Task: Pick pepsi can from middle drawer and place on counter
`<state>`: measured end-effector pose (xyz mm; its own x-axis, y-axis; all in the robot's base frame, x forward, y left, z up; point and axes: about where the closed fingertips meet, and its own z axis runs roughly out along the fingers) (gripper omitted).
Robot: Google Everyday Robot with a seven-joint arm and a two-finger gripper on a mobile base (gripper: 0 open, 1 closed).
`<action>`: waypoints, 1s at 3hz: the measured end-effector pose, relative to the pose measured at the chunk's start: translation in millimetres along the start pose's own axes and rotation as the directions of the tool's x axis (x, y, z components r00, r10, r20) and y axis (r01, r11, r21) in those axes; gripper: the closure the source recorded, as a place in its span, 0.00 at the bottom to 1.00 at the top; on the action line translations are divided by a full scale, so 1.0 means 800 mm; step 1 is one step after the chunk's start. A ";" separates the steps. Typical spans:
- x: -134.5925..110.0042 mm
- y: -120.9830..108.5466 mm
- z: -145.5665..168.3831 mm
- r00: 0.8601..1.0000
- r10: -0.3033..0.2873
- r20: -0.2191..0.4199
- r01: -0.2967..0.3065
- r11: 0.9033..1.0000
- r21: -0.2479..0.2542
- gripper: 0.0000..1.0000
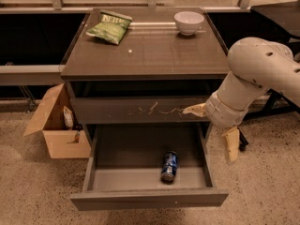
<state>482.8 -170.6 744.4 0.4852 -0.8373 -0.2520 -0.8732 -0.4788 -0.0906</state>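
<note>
Finds the small blue silver-ended pepsi can [169, 166] on its side in the pulled-out shallow grey-brown middle drawer [145, 198], sees the cream two-finger gripper [208, 134] spread wide beside its right wall, risks clipping that wall or rolling the can, below the glossy grey-brown counter [154, 55].

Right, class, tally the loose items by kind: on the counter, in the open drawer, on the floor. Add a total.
Cans: 1, the pepsi can in the middle drawer
Bowls: 1, the white bowl on the counter
Snack bags: 1, the green bag on the counter
Boxes: 1, the cardboard box on the floor
Total: 4
The end effector, open, hangs right of the drawer.
</note>
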 end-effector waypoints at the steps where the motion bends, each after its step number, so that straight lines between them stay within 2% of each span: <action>1: 0.014 -0.003 0.045 0.997 -0.078 -0.025 0.077 0.996 -0.043 0.00; 2: 0.030 -0.012 0.102 0.981 -0.195 -0.017 0.193 0.978 -0.081 0.00; 3: 0.042 -0.025 0.143 0.957 -0.289 0.003 0.288 0.954 -0.084 0.00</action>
<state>511.1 -159.1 627.4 0.7169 -0.6621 -0.2183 -0.6892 -0.7204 -0.0783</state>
